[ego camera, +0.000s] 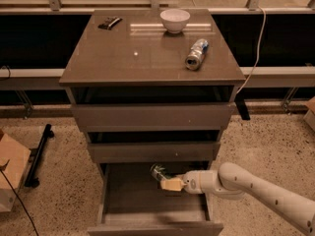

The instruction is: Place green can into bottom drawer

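Bottom drawer (140,203) pulled open. White arm reaches in from right. Gripper (165,181) sits over back part of drawer, just under middle drawer (152,152). Pincer clamped on green can (158,171). Can tilted, held above drawer floor. On cabinet top (123,58): white bowl (174,19), silver-and-blue can (197,54) lying on side.

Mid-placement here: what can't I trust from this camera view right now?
All in the camera view:
green can: partly covered by the gripper inside the bottom drawer; resting on the floor or held above it, cannot tell.
bottom drawer: rear hidden under the middle drawer; front cut off by the picture's lower edge.
dark item on the cabinet top: too small to identify.
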Tool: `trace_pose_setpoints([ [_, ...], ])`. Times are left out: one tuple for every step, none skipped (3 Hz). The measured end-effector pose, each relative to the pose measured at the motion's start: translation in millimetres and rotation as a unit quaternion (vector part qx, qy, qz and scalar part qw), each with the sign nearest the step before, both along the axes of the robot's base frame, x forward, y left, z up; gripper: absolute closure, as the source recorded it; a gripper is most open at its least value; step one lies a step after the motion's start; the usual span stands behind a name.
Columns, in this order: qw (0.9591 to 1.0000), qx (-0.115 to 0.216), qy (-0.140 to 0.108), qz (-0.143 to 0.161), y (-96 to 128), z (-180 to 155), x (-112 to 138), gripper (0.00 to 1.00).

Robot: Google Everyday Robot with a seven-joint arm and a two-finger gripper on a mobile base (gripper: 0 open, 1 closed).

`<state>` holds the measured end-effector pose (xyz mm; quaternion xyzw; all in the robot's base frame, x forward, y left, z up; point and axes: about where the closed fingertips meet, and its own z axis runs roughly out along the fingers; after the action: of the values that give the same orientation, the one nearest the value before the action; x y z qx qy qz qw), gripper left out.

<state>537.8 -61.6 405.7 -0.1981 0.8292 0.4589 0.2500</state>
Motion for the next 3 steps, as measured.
trace_pose_setpoints([
  [1.0000,0.002,0.001,-0.002,0.1,-2.3,1.0,1.00],
  [1.0000,-0.002,0.006,0.002,2.9,-4.7,0.9,1.00],
  [0.9996,-0.018,0.021,0.003,9.0,-27.1,-1.4,1.00],
])
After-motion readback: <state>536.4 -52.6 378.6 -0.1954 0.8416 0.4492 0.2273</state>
